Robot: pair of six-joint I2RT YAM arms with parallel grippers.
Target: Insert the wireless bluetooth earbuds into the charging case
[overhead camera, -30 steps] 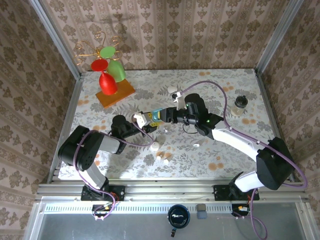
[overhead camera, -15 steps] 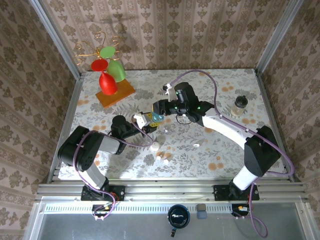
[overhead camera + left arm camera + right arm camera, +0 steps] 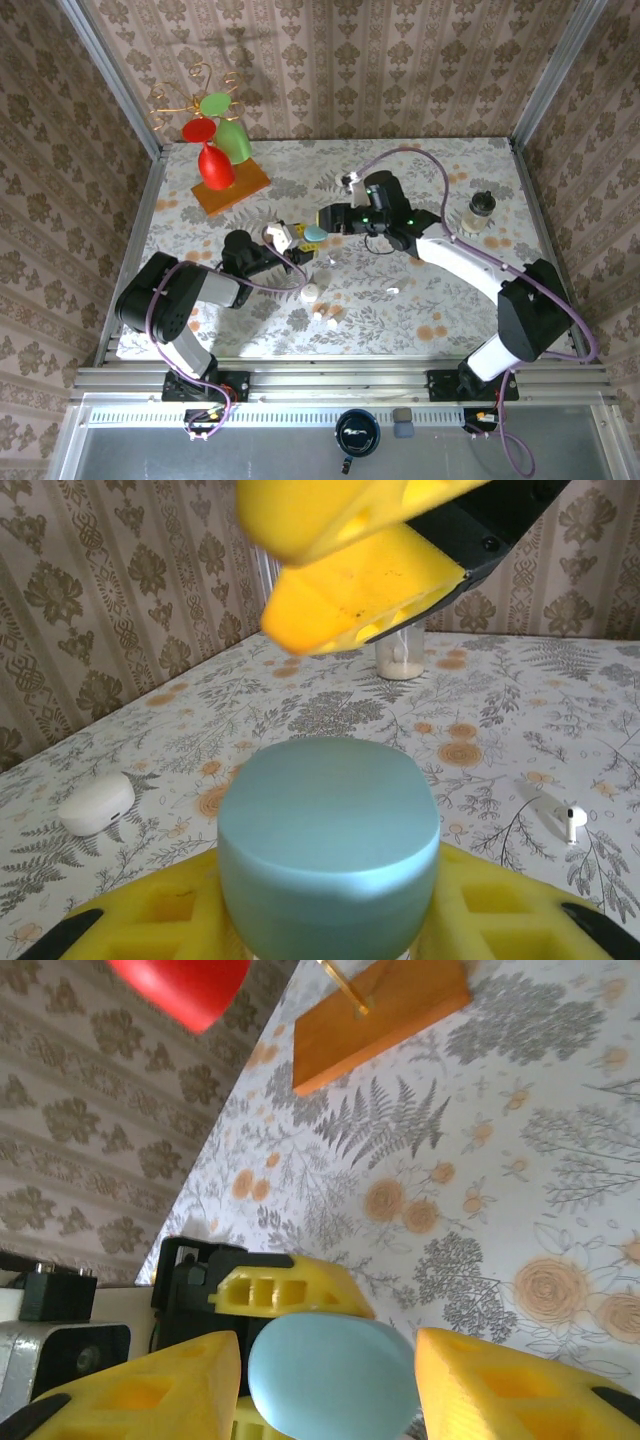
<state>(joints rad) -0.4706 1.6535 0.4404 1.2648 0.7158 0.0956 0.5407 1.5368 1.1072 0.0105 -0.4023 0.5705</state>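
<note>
Wireless bluetooth earbuds (image 3: pixel 393 290): loose on the tabletop (image 3: pixel 450 330), well apart from the blue case (image 3: pixel 328 840); none inserted. Left gripper (image 3: pixel 298 240): clamped on the case, held aloft. Right gripper (image 3: pixel 330 1385): still close by it; we cannot tell whether it pinches, and we judge lid-opening comes next.

blue case (image 3: pixel 330 840): one
white case (image 3: pixel 97 803): one
earbud (image 3: pixel 574 820): one (you'll find other specks (image 3: pixel 326 318) too small to count)
jar (image 3: pixel 400 658): one
goblets (image 3: pixel 214 166): two
</note>
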